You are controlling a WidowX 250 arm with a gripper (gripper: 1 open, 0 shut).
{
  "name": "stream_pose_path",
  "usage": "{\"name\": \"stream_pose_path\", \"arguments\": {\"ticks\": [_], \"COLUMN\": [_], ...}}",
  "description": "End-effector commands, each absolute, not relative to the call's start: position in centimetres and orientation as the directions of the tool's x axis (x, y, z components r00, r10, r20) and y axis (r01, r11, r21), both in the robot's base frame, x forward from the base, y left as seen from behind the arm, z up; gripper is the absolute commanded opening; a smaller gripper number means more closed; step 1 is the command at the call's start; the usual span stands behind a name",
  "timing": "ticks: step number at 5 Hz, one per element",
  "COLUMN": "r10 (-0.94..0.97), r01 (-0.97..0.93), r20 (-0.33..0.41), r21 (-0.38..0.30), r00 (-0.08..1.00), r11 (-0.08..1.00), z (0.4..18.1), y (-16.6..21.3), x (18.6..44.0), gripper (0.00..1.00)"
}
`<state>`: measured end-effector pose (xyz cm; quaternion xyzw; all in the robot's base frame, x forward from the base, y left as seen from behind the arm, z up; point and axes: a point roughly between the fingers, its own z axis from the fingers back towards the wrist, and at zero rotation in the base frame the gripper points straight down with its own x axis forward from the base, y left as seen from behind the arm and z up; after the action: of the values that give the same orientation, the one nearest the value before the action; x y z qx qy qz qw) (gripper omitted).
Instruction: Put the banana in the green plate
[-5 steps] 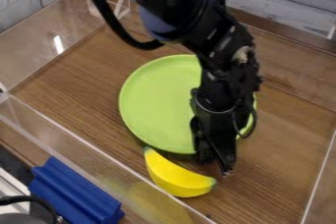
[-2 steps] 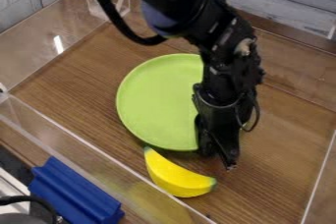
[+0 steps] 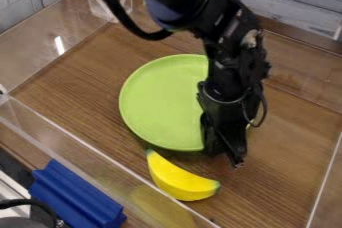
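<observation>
The yellow banana (image 3: 181,178) lies on the wooden table just in front of the green plate (image 3: 158,97), close to its near rim. My gripper (image 3: 231,159) points straight down at the plate's near-right rim, right beside the banana's right end. Its fingers stand shut, and I see nothing held between them. The black arm hides the right part of the plate. The plate's visible part has nothing on it.
A blue block-like object (image 3: 74,200) sits at the bottom left, outside the clear wall (image 3: 54,132) that encloses the table. Another clear wall (image 3: 314,187) rises on the right. Bare wood lies left of the plate.
The plate has slid slightly to the back. The banana stays where it was, and the gripper stays at the plate's near-right rim.
</observation>
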<state>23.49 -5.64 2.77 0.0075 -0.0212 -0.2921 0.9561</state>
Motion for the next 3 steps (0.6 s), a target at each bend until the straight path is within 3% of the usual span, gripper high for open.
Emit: {"name": "stream_pose_path", "arguments": {"ticks": [1,3], "r10": [-0.539,-0.523], "r01": [0.538,0.524], "r20": [0.096,0.104], "r21": [0.037,0.019], "r00": [0.837,0.846], "r11": [0.842,0.851], "z": [4.26,4.38], "y": [-5.57,-5.62], "x": [24.69,24.96], "gripper": [0.0,0.0]}}
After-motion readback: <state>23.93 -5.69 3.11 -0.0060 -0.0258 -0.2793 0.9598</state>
